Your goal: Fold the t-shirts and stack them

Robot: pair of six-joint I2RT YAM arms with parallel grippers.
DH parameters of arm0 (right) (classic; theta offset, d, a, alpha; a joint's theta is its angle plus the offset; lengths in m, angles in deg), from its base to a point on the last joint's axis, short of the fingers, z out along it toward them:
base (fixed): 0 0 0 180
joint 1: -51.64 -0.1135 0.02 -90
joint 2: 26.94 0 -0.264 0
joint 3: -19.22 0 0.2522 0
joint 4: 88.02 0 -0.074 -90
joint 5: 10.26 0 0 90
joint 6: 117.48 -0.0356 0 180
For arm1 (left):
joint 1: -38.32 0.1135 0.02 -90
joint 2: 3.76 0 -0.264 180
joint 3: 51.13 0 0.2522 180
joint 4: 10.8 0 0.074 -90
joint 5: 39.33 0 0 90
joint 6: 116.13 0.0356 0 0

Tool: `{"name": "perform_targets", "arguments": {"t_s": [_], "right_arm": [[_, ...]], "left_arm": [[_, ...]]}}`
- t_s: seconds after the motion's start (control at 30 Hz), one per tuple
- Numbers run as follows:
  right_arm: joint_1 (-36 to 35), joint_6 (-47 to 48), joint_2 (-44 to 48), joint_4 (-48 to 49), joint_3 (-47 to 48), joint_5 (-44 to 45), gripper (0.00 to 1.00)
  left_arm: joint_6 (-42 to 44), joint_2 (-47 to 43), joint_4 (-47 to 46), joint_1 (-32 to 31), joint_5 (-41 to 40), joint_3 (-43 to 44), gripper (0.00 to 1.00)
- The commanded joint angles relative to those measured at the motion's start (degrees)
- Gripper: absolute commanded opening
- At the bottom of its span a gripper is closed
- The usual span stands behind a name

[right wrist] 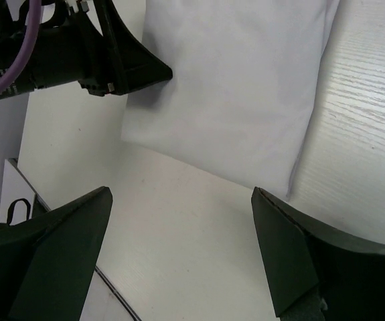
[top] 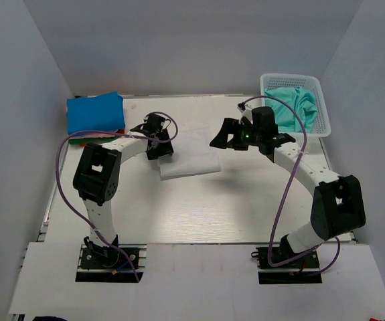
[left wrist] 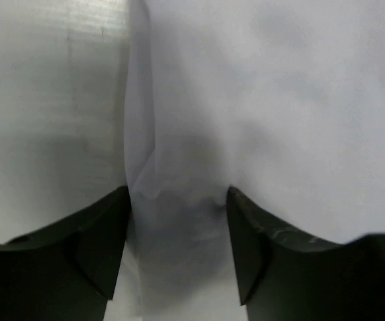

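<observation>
A folded white t-shirt (top: pixel 191 155) lies flat in the middle of the table. My left gripper (top: pixel 159 146) is down at its left edge. In the left wrist view its jaws (left wrist: pixel 179 194) stand apart astride that edge, with wrinkled white cloth (left wrist: pixel 266 100) between them. My right gripper (top: pixel 223 138) hovers open and empty over the shirt's right side. In the right wrist view the gripper (right wrist: pixel 179 190) is over bare table beside the shirt (right wrist: pixel 232 87). A folded blue t-shirt (top: pixel 96 112) tops a stack at the back left, with pink, red and green edges (top: pixel 88 138) under it.
A white lattice basket (top: pixel 315 100) at the back right holds a crumpled teal t-shirt (top: pixel 292 103). White walls close in the table on three sides. The left arm's gripper shows in the right wrist view (right wrist: pixel 105 60).
</observation>
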Motion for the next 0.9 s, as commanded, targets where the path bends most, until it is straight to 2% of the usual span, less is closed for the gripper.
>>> {"name": "perform_targets", "arguments": {"t_s": [0.0,0.1,0.13,0.2,0.23,0.3,0.47,0.67,0.87], "right_arm": [[0.5,0.6,3.2,-0.3,-1.5,1.9,0.90],[1.1,0.8,4.5,-1.7,-1.5,3.1,0.90],[1.5,0.9,4.8,-2.8,-1.7,3.7,0.90],[1.7,0.9,6.3,-2.8,-3.0,4.6,0.90],[1.9,1.1,6.6,-2.4,-3.3,4.9,0.90],[2.5,1.1,7.6,-2.5,-4.4,5.4,0.90],[3.2,2.0,9.8,-1.7,-7.9,6.4,0.90],[3.4,3.1,11.3,2.5,-14.6,7.5,0.90],[3.6,4.5,11.1,1.2,-15.0,12.6,0.90]], "left_arm": [[-0.6,2.8,0.8,0.2,0.0,0.7,0.65],[0.8,4.3,-2.5,0.2,3.2,-1.1,0.42],[1.6,4.3,-3.1,0.2,4.4,-2.0,0.31],[2.1,4.9,-3.9,0.2,4.5,-2.5,0.20],[3.0,4.9,-3.9,0.2,3.9,-2.5,0.00],[4.5,5.5,-2.0,0.2,3.3,0.9,0.00],[13.6,5.5,5.7,0.2,-10.6,11.4,0.00],[26.3,1.2,2.7,0.2,-18.7,19.3,0.00],[35.1,1.8,2.7,2.9,-24.9,27.5,0.00]]}}
